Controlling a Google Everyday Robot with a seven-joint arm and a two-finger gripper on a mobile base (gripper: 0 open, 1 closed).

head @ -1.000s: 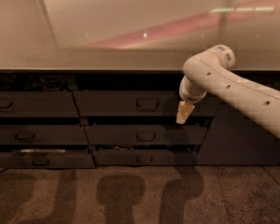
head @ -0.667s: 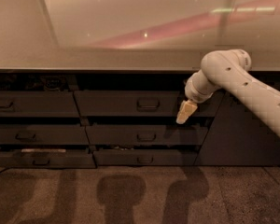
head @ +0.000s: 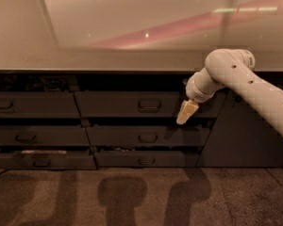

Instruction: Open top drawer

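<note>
Under the pale bench (head: 132, 60), a left bank of dark drawer fronts (head: 33, 105) stood beside the middle bank. There the top drawer (head: 118, 104) sat uppermost, its loop handle (head: 149, 104) at centre, with two shorter fronts (head: 146, 136) beneath it. Right of the handle and apart from it, the claw (head: 187, 112) hung before the drawer's right end, pointing down and leftward; whether it was wide or narrow could not be told. The white arm (head: 254, 88) ran off rightward.
</note>
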